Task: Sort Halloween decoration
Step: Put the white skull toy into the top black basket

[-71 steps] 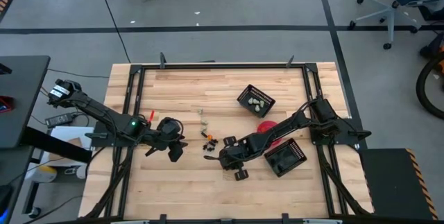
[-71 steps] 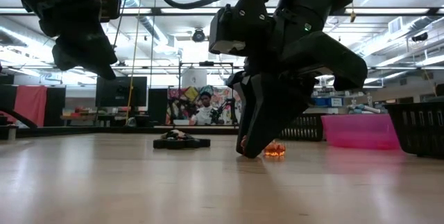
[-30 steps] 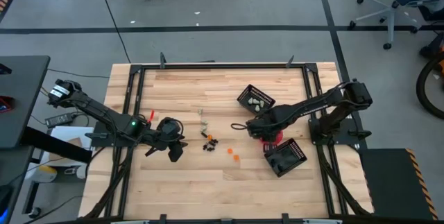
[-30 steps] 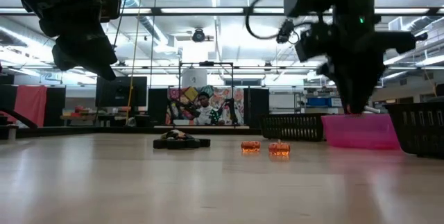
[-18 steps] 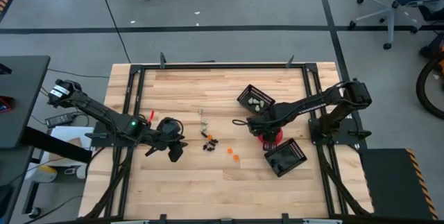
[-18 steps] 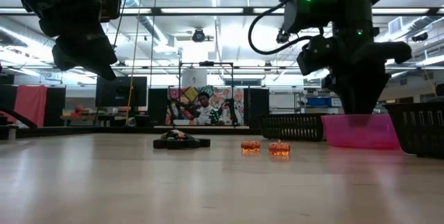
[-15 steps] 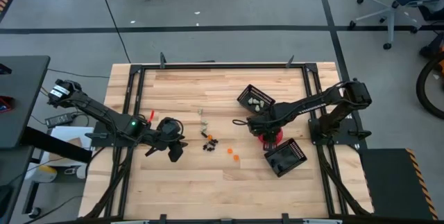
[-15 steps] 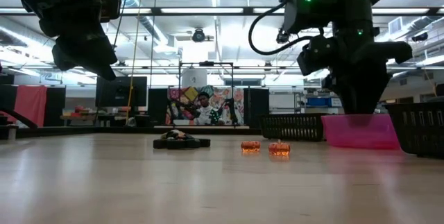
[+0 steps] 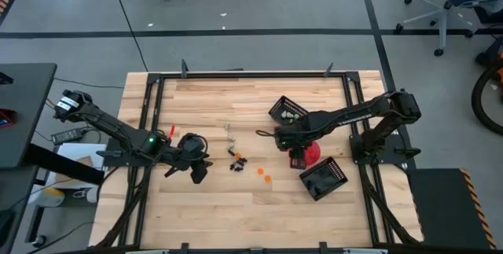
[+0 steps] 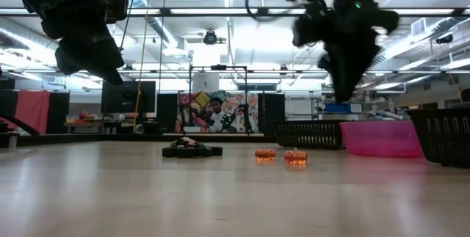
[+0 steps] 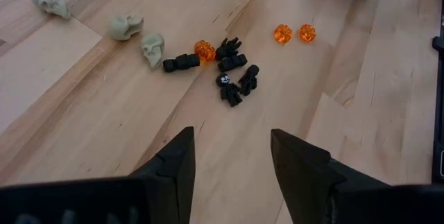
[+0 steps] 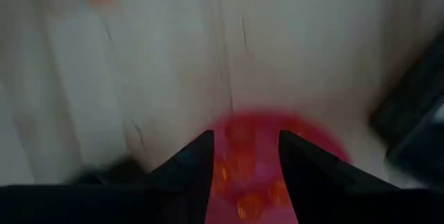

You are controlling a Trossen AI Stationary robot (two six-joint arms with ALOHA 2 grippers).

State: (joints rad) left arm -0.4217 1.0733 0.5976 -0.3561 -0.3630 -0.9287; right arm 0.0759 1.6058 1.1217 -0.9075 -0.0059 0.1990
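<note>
The Halloween decoration lies mid-table: pale skull trinkets (image 11: 152, 48), a black cluster (image 11: 232, 78) (image 9: 236, 160) and orange ones (image 11: 281, 33) (image 9: 263, 174), all resting loose on the wood. More orange pieces sit in the pink bowl (image 12: 267, 148) (image 9: 313, 152). My right gripper (image 12: 246, 141) (image 9: 292, 150) hangs open and empty above the bowl's left edge, high over the table in the low view (image 10: 343, 83). My left gripper (image 11: 232, 141) (image 9: 196, 166) waits open, raised, left of the black cluster.
One black slatted basket (image 9: 289, 112) with pale pieces stands far of the bowl; another (image 9: 324, 178) stands near it. A black frame (image 9: 236, 75) borders the table. Bare wood lies along the near side. A person sits in the room beyond (image 10: 215, 116).
My right gripper hovered low over the pink bowl, then rose and swung toward the table's left, off the bowl's middle. The trinkets on the table have stayed put.
</note>
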